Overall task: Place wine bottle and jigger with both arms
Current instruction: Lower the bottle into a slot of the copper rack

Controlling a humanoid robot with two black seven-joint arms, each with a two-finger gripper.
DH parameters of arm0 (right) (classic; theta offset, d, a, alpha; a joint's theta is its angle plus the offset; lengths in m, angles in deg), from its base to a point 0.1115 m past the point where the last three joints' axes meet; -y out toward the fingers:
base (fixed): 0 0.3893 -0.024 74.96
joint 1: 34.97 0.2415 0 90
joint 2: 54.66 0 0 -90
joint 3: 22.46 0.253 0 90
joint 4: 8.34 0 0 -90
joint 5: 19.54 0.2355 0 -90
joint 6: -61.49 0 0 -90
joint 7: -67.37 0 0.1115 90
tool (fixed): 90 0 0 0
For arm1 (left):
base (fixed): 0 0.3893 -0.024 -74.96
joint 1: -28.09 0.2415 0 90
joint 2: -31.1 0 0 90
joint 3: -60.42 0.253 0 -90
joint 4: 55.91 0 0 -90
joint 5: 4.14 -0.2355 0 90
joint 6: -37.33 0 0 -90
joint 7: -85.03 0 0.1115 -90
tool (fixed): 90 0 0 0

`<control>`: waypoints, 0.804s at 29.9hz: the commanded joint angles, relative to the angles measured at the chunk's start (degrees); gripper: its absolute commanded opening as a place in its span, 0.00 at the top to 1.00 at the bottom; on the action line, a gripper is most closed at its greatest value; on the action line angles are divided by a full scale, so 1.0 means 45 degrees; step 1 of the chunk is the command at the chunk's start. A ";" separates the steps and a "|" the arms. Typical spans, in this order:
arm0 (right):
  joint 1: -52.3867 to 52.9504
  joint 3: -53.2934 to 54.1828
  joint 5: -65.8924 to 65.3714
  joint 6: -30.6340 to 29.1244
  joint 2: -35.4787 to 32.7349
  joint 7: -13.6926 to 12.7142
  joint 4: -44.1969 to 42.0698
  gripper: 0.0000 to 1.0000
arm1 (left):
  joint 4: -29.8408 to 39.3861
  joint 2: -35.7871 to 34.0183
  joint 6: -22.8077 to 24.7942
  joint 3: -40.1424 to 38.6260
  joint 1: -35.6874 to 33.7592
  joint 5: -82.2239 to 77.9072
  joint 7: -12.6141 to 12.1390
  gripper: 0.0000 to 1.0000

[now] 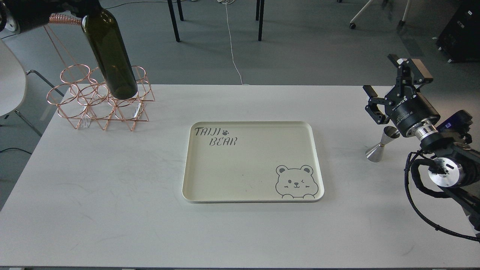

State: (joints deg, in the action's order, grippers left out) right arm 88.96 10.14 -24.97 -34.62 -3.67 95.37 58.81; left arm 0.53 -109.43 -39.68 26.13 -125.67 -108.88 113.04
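Copper wire fills the far left corner: one rack (100, 101) of linked rings stands on the white table (112, 210). Above it hangs the one wine bottle (110, 52), tilted, its base low over the rings and its neck running out of the top edge toward the left arm (26, 15). Only a dark bulk of that arm shows at the corner; its gripper lies out of view, so whether it clasps the neck I cannot tell, though the bottle's lifted, leaning pose suggests that it is carried.

Centre stage sits one cream tray (195, 187), printed with "TAIJI BEAR" and a winking bear, with nothing on it.

To the right, well apart from the tray, the single steel jigger (379, 147) stands upright on the table, wide cone down. Just beside and above it is the right gripper (393, 84), fingers spread wide around nothing, the wrist close to the jigger's upper cup but not holding it.

By my reading the task is in its early part. The bottle appears lifted from the rack but not set down; the jigger is not yet grasped. If the tray is the target, both placements remain.

Count: one bottle, one jigger, one tray, one rack, two arms.
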 commanded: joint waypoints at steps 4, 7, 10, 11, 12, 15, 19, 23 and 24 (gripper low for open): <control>-0.0059 0.0079 0.0015 0.0010 -0.0004 0.0000 0.0077 0.03 | -0.0140 0.0018 -0.0288 0.0119 0.0030 0.0034 -0.0002 0.90; -0.0059 0.0098 0.0015 0.0010 -0.0004 0.0000 0.0057 0.03 | -0.0296 0.0018 -0.0308 0.0119 0.0030 0.0034 -0.0002 0.90; -0.0078 0.0098 0.0015 0.0010 -0.0023 0.0000 0.0057 0.03 | -0.0355 0.0018 -0.0327 0.0139 0.0069 0.0014 -0.0002 0.90; -0.0078 0.0098 0.0015 0.0010 -0.0023 0.0000 0.0057 0.03 | -0.0355 0.0018 -0.0328 0.0139 0.0069 -0.0005 -0.0002 0.90; -0.0136 0.0118 0.0015 0.0010 -0.0023 0.0000 0.0057 0.03 | -0.0355 0.0018 -0.0366 0.0139 0.0089 0.0014 -0.0002 0.90; -0.0215 0.0138 0.0015 0.0010 -0.0023 0.0000 0.0077 0.03 | -0.0471 0.0038 -0.0581 0.0158 0.0147 0.0014 -0.0002 0.90; -0.0215 0.0118 0.0015 0.0010 -0.0023 0.0000 0.0077 0.03 | -0.1174 0.0291 -0.0854 0.0529 0.0108 0.0092 -0.0002 0.89; -0.0215 0.0138 0.0015 0.0010 -0.0023 0.0000 0.0077 0.03 | -0.1195 0.0292 -0.0855 0.0588 0.0108 0.0249 -0.0002 0.89; -0.0215 0.0118 0.0015 0.0010 -0.0023 0.0000 0.0058 0.03 | -0.1195 0.0311 -0.0855 0.0588 0.0108 0.0249 -0.0002 0.89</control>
State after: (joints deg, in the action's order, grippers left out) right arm 87.99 10.75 -24.90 -34.57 -3.78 95.37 59.15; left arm -4.74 -108.16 -43.48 28.68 -125.07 -107.97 113.02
